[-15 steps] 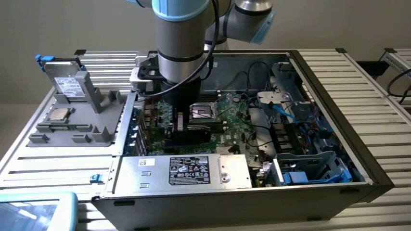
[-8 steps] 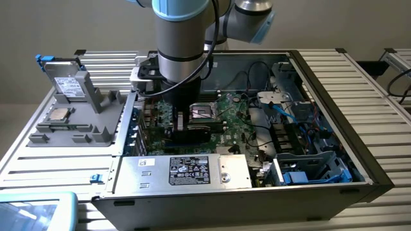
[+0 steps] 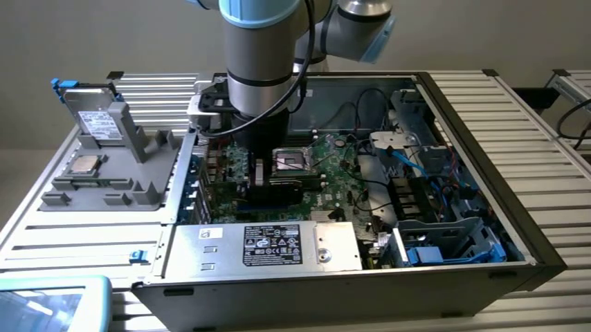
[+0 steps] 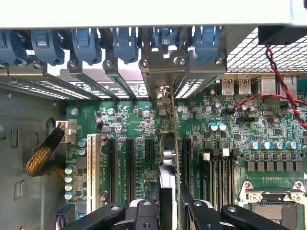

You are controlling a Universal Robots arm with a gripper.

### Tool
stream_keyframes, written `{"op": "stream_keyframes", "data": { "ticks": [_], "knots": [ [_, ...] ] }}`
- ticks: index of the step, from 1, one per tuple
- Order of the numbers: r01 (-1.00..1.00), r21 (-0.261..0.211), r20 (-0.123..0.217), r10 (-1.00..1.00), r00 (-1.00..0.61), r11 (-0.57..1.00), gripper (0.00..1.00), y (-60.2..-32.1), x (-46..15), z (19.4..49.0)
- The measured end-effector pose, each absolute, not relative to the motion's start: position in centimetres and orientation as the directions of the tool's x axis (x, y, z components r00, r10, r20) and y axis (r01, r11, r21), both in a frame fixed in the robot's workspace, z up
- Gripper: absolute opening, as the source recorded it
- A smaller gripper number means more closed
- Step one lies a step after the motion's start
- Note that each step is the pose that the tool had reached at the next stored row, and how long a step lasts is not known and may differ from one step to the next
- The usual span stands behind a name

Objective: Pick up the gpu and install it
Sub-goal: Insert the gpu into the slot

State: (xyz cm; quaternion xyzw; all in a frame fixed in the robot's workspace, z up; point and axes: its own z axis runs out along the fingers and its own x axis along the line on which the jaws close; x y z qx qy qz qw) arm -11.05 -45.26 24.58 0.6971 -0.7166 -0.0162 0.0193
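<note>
The gpu (image 4: 169, 143) stands edge-on over the green motherboard (image 4: 230, 143), between two of the black expansion slots (image 4: 130, 163). Its silver bracket (image 4: 165, 72) lies against the case's rear slot openings. My gripper (image 4: 169, 203) is shut on the card, with one black finger (image 4: 148, 211) on each side of it. In the exterior view the gripper (image 3: 259, 166) reaches down into the open computer case (image 3: 480, 117) and the gpu (image 3: 261, 181) shows as a dark upright strip below it. Whether the card's edge sits fully in a slot cannot be told.
The processor socket (image 3: 293, 160) lies just to the exterior view's right of the gripper. The power supply (image 3: 268, 245) fills the case's near side, and cables and drive bays (image 3: 443, 235) its right. A grey fixture (image 3: 111, 166) with a processor chip (image 3: 85, 164) stands left of the case.
</note>
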Motion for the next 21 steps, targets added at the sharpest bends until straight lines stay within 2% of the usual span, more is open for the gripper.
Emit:
{"op": "stream_keyframes", "data": {
  "ticks": [21],
  "knots": [
    [-0.998,0.050,0.005,-1.000,-0.028,0.028,0.27,-45.43,-11.05,24.28]
  ]
}}
